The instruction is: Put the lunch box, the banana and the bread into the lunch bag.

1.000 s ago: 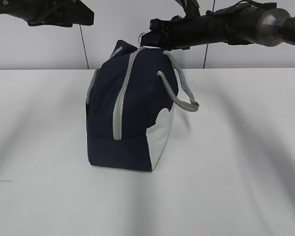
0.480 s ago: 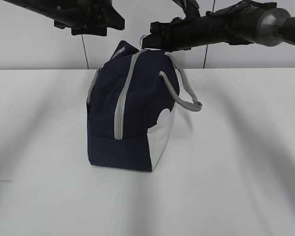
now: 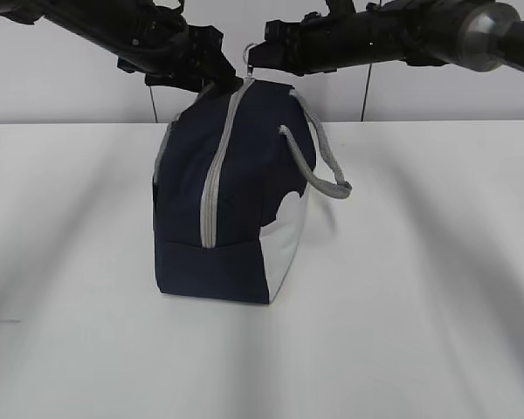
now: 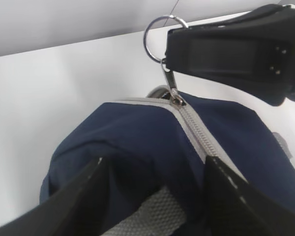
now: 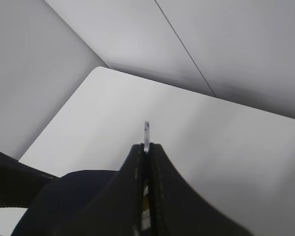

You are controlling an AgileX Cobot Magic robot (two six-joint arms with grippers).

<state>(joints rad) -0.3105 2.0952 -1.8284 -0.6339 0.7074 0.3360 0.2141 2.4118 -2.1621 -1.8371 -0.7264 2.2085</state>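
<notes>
White table (image 3: 437, 262) — lunch bag (image 3: 236, 192) under spread left claw (image 4: 152, 196); right claw (image 5: 146, 150) pinches ring pull (image 4: 157, 32).

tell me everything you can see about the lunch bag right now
The lunch bag is navy-blue fabric with a white lower corner panel, standing upright on the white table. A grey zipper runs up its near end and over the top, and looks closed. Grey strap handles droop to the right. The right gripper is shut on the ring pull at the top. The left gripper, open, straddles the bag's top, one finger on either side.
</notes>
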